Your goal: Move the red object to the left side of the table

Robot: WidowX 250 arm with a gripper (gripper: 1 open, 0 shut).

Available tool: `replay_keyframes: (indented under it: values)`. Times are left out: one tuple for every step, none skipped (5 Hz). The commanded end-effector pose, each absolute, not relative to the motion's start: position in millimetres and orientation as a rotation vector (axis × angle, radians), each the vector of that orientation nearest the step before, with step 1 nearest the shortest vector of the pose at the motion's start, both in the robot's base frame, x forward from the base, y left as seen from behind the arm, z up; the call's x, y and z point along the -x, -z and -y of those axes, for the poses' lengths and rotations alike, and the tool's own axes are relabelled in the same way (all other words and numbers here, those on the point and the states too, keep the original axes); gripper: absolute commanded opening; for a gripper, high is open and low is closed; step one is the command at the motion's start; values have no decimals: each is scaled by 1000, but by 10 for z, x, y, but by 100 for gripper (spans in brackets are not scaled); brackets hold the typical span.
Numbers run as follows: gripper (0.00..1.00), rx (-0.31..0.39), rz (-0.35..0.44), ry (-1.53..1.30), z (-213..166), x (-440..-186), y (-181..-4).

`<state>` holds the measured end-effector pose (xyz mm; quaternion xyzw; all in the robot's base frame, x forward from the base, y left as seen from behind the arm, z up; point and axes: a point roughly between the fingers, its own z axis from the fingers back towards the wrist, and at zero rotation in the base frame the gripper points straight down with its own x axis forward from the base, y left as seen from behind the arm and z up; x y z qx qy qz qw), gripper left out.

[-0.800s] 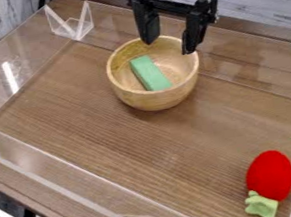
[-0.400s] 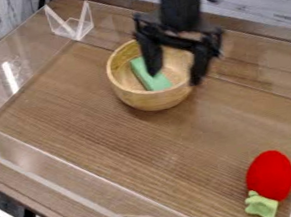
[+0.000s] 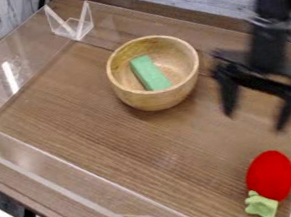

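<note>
Red object (image 3: 269,173): lying on table (image 3: 98,137), near right corner, just inside clear acrylic wall; nothing touching it.

Camera view, sole view:
- Gripper (image 3: 260,103): pointing down, jaws spread wide, empty, blurred; hovers above and behind red object, apart from it.
- Wooden bowl (image 3: 155,72) mid-table, green block (image 3: 148,73) inside; not my concern.
- Step, my reading: approach, grasp not yet made. Next I need descent over red body, jaws straddling it, then closing.
- Long axis runs roughly toward camera; green leafy stem (image 3: 262,206) at near end.

The table (image 3: 97,127) bears a wooden bowl (image 3: 157,91) and, seemingly, the red object (image 3: 269,176).
</note>
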<state>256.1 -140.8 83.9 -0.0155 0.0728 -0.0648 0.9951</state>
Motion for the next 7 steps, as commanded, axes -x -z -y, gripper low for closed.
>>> replay_keyframes:
  values:
    - [100,62,-91,96,1520,-2609,-892]
    - [100,74,-95,13,1540,-2609,-892]
    - [100,80,-97,-108,1535,-2610,-905]
    - [100,86,-97,-248,1524,-2581,-791]
    - [100,94,-91,-371,1518,-2583,-670]
    - [100,102,-82,-492,1511,-2608,-580]
    - [100,101,-79,-503,1530,-2616,-599]
